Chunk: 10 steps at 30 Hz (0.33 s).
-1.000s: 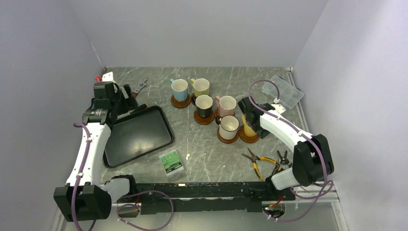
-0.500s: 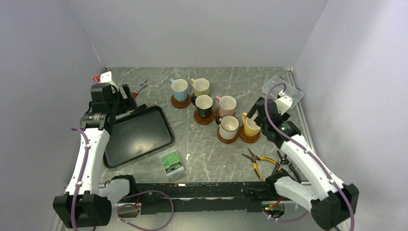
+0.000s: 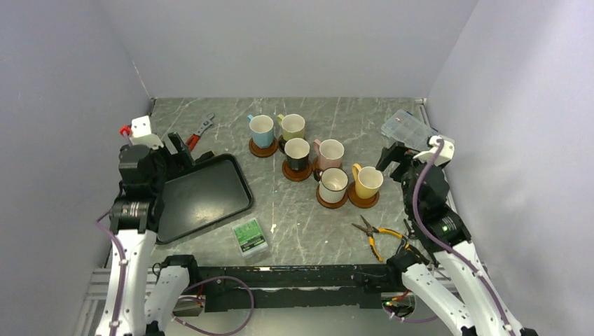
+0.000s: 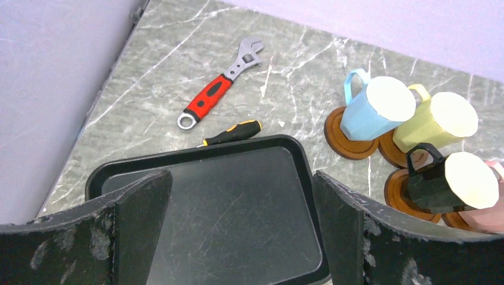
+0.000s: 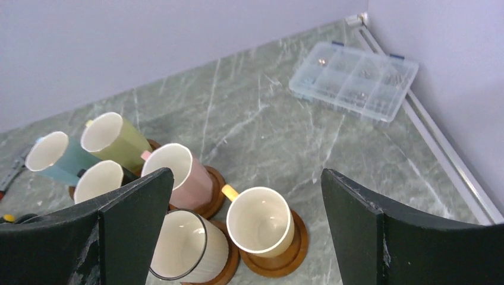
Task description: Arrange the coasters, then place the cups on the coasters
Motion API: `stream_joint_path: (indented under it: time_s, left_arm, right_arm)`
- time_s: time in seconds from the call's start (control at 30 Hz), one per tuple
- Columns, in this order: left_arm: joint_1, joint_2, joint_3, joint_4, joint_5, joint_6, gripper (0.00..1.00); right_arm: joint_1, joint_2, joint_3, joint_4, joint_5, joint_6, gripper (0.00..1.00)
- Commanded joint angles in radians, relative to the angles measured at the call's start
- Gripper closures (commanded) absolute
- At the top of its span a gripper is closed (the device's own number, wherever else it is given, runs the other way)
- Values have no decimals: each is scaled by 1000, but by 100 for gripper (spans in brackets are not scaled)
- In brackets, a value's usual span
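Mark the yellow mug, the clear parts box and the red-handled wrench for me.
yellow mug (image 3: 368,180): top external view, cream inside.
clear parts box (image 5: 355,81): right wrist view, middle of lid.
red-handled wrench (image 4: 209,98): left wrist view, red grip.

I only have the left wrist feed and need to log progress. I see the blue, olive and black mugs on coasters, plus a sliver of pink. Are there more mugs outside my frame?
Observer: Yes. A white mug and a yellow mug stand nearer the arms, both on coasters.
Operator: Is the right arm holding anything?
Observer: No. The right gripper is open and empty, above and apart from the yellow mug.
Operator: Any clutter on that side?
Observer: A clear compartment box lies by the right wall, and pliers lie near the right arm's base.
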Motion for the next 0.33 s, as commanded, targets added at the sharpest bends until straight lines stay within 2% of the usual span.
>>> stream_joint_path:
  time_s: [0.0, 0.3]
  left_arm:
    - [-11, -120, -68, 126, -3, 57, 6]
    - [-11, -121, -73, 127, -16, 57, 6]
  right_arm:
    - [1, -69, -40, 107, -48, -103, 0]
    - [0, -74, -46, 109, -47, -90, 0]
